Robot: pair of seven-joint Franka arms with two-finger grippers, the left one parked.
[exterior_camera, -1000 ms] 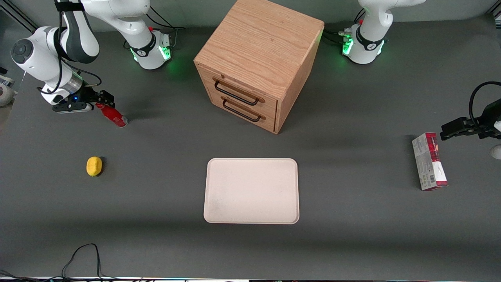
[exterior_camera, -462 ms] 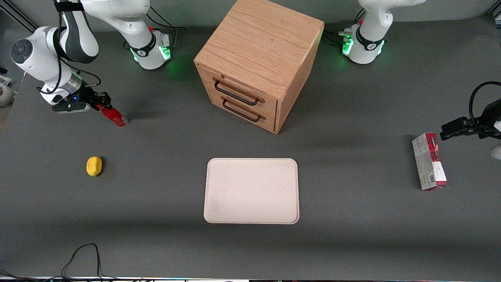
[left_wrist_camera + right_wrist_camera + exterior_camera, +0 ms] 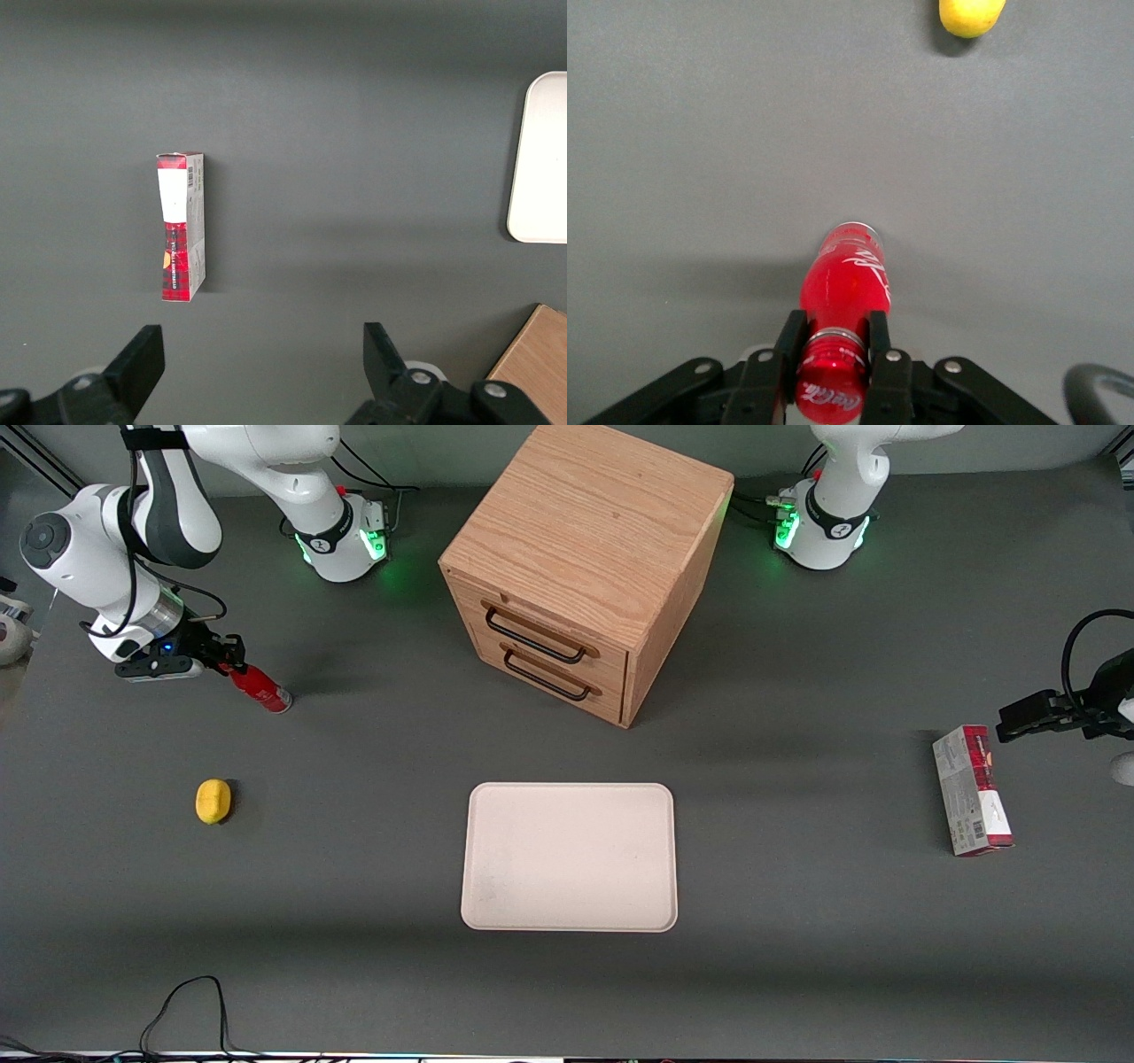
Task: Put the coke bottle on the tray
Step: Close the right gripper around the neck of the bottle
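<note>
Front view: the gripper (image 3: 229,662) sits low over the table (image 3: 354,974) toward the working arm's end, its fingers closed on the neck of the bottle (image 3: 262,690). The bottle stands on the table, its base on the surface and its cap end between the fingers. Right wrist view: the two fingers (image 3: 788,341) press against either side of the bottle (image 3: 843,288) just under the red cap, with the red body reaching down to the grey surface and the silvery base rim showing at the table end. The lemon (image 3: 213,801) lies nearer to the front camera than the bottle and well apart from it; it also shows in the right wrist view (image 3: 971,15). The tray (image 3: 569,856) lies flat near the middle of the table, in front of the cabinet (image 3: 585,567), well apart from the bottle and with nothing on it. The cabinet has two drawers with dark handles, both shut. The carton (image 3: 971,790) lies on its side toward the parked arm's end; the left wrist view shows it (image 3: 182,227) with a corner of the tray (image 3: 539,159) off to one edge.
</note>
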